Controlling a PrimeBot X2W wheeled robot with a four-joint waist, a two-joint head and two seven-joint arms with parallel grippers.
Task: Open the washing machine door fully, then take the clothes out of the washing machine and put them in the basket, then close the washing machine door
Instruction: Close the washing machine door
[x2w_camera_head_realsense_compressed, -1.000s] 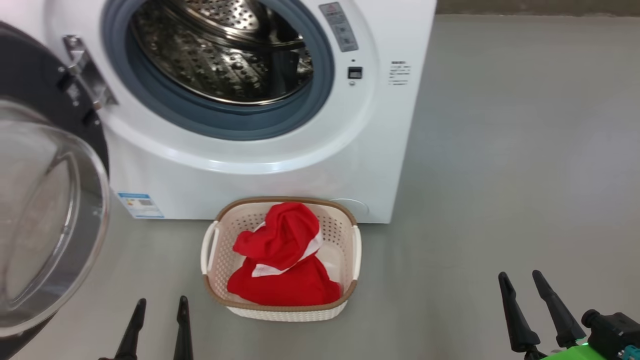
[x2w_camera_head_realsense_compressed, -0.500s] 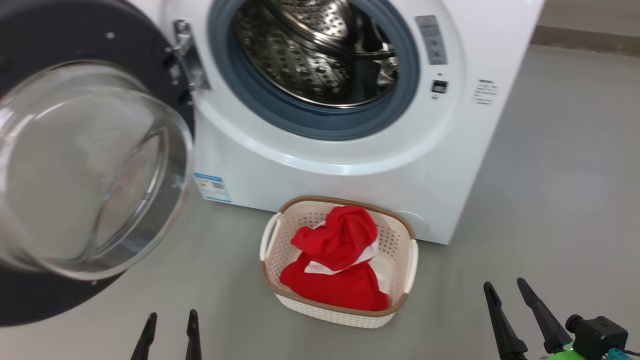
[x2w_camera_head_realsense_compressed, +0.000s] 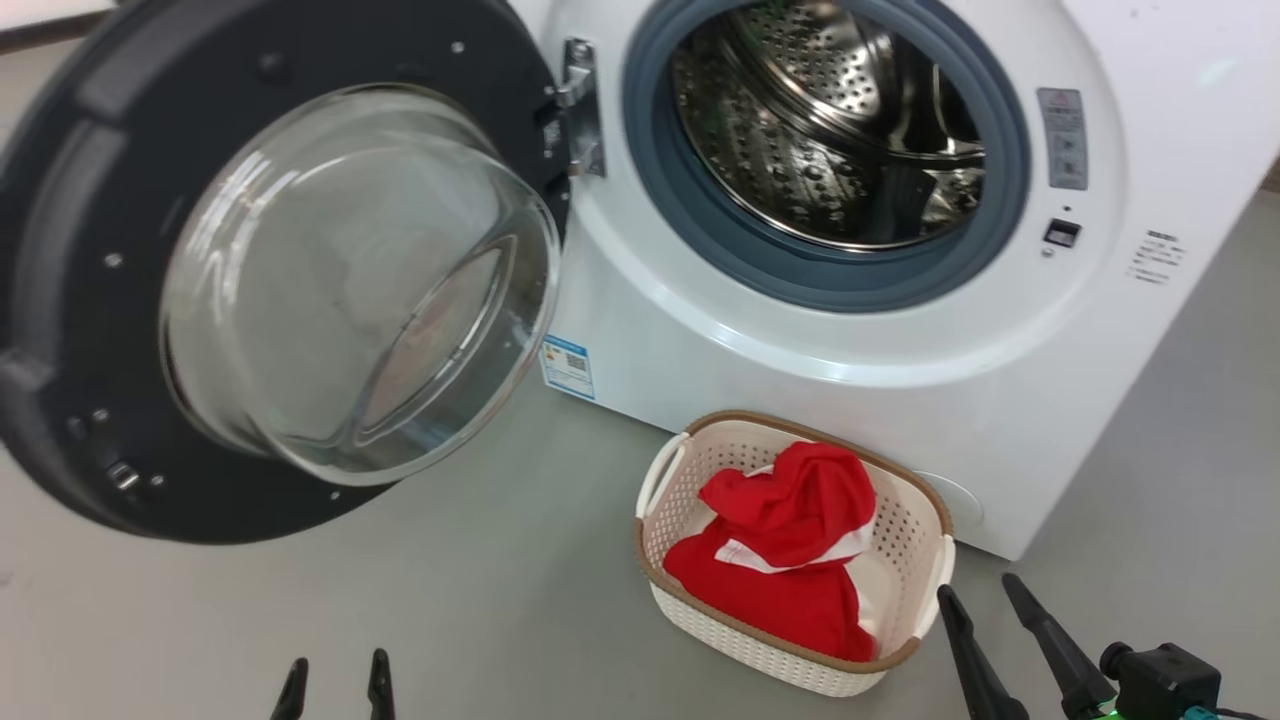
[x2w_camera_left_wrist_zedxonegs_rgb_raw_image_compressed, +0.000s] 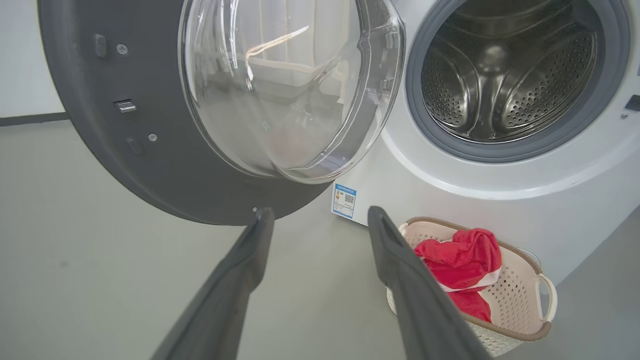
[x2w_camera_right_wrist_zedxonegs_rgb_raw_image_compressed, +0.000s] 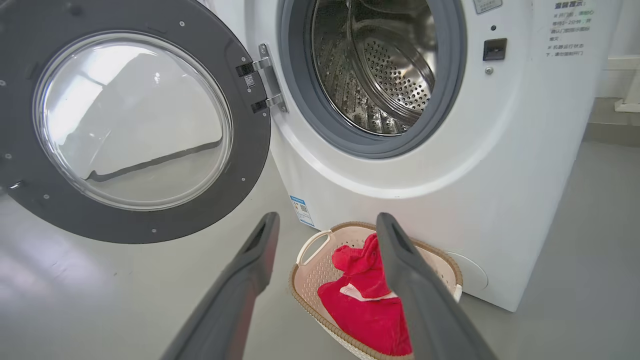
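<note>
Already the clothes (x2w_camera_head_realsense_compressed: 790, 545) lie in the basket (x2w_camera_head_realsense_compressed: 925, 500) on the floor (x2w_camera_head_realsense_compressed: 500, 600) before the washing machine (x2w_camera_head_realsense_compressed: 900, 420), whose drum (x2w_camera_head_realsense_compressed: 830, 140) looks empty, so only shutting the wide-open washing machine door (x2w_camera_head_realsense_compressed: 60, 300) seems left; the left pincer (x2w_camera_head_realsense_compressed: 338, 662) and right pincer (x2w_camera_head_realsense_compressed: 978, 590) both stand wide and empty.

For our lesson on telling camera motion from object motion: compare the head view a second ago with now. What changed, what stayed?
The camera swung left, sliding everything right and bringing most of the door into view. Nothing was grasped or released. The door stays wide open, the clothes in the basket by the washing machine, the left gripper and right gripper open and empty.
</note>
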